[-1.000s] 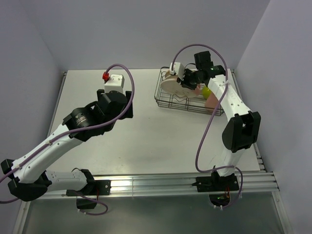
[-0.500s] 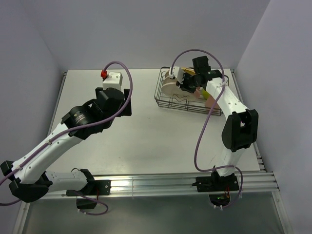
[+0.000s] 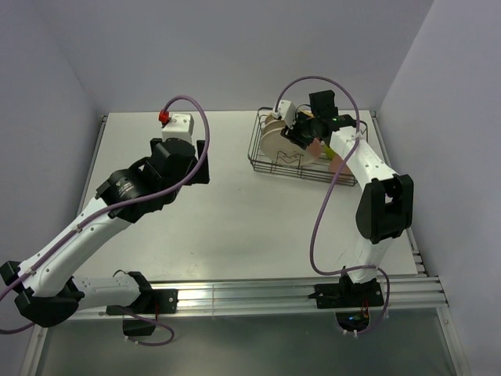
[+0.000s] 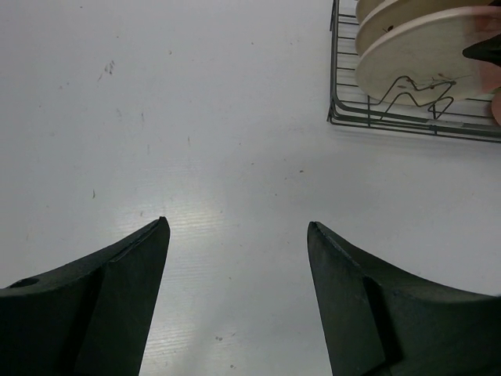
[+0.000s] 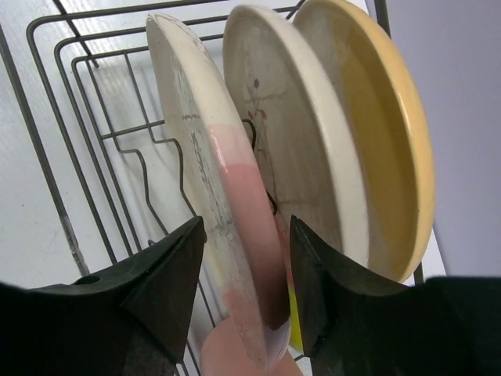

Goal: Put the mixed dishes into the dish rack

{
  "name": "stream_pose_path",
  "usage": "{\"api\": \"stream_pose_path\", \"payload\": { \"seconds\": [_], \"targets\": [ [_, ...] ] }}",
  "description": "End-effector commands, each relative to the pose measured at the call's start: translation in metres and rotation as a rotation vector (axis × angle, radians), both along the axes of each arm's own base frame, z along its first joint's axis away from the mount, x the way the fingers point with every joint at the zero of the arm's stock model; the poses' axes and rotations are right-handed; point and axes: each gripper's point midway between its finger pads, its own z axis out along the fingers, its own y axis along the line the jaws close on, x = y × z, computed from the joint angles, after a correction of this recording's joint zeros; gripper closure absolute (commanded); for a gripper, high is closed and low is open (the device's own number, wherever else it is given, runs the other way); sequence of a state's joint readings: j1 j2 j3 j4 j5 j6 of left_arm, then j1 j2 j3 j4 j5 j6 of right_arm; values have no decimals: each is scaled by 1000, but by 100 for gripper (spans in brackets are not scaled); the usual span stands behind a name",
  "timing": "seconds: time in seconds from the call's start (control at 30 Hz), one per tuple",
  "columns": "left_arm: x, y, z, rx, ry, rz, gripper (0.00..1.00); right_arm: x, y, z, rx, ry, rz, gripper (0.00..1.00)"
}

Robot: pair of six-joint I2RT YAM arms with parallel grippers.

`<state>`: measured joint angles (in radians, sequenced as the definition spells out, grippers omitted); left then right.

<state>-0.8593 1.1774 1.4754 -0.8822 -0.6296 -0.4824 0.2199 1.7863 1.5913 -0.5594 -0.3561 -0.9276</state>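
3 plates [image 5: 274, 141] stood on edge in the dish rack [image 3: 258, 153]
The plates are held upright, side by side, between the wire dividers [image 5: 133, 149] of the rack, which is set at the far right of the table [image 3: 235, 219]. The pink rim of the nearest plate [image 5: 196, 157] is straddled by the right gripper [image 5: 248, 231]; whether it is pinched cannot be told. The left gripper [image 4: 237, 227] is held spread apart above the table, well apart from the rack.

Three cream plates [image 5: 258, 110] on edge inside one dish rack [image 3: 270, 165]. One pink cup [image 3: 339, 165] at the rack's right end. Two grippers: right gripper [image 5: 246, 222] over the rack, left gripper [image 4: 237, 223] well left of it.
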Motion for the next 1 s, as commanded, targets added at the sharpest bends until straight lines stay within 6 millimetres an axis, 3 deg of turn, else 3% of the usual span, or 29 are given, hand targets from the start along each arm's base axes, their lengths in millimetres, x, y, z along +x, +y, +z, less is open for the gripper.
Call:
{"api": "stream_pose_path", "payload": {
  "seconds": [0.0, 0.1, 0.23, 0.27, 0.4, 0.47, 0.5, 0.53, 0.57, 0.6, 0.63, 0.67, 0.7, 0.83, 0.9, 0.97],
  "targets": [
    [-1, 2, 11, -27, -33, -15, 22, 10, 2, 16, 29, -59, -28, 44],
    [-2, 4, 12, -30, -36, -12, 22, 8, 9, 28, 56, -90, -26, 38],
    [-4, 5, 11, -37, -34, -17, 22, 3, 20, 59, 113, -154, -34, 35],
    [-5, 4, 10, -39, -30, -24, 22, 3, 21, 64, 121, -163, -45, 1],
    [-7, 0, 6, -50, -14, -49, 22, 0, 19, 81, 163, -169, -172, 0],
    [-11, 0, 4, -58, -5, -59, 22, -5, 20, 99, 209, -211, -224, 0],
    [-12, 0, 3, -61, -1, -64, 22, -10, 19, 93, 248, -185, -275, 0],
    [-14, 1, 2, -64, 3, -68, 22, -12, 17, 112, 283, -247, -323, 0],
    [-15, 1, -1, -67, 12, -66, 22, -16, 16, 117, 312, -260, -355, 0],
    [-17, 1, -3, -68, 21, -69, 22, -25, 17, 102, 330, -225, -385, 0],
    [-19, 2, -2, -76, 22, -72, 22, -35, 20, 118, 361, -270, -384, 0],
    [-21, 2, -4, -81, 25, -76, 22, -44, 22, 103, 355, -250, -392, 0],
    [-22, 2, -4, -89, 27, -81, 22, -55, 23, 113, 394, -270, -402, 0],
    [-29, 3, -4, -114, 29, -102, 22, -81, 30, 107, 518, -240, -518, 0],
    [-32, 1, -10, -115, 48, -116, 22, -90, 25, 98, 664, -141, -700, 0],
    [-37, -4, -17, -125, 71, -148, 22, -104, 22, 76, 676, -22, -795, 0]
  ]
}}
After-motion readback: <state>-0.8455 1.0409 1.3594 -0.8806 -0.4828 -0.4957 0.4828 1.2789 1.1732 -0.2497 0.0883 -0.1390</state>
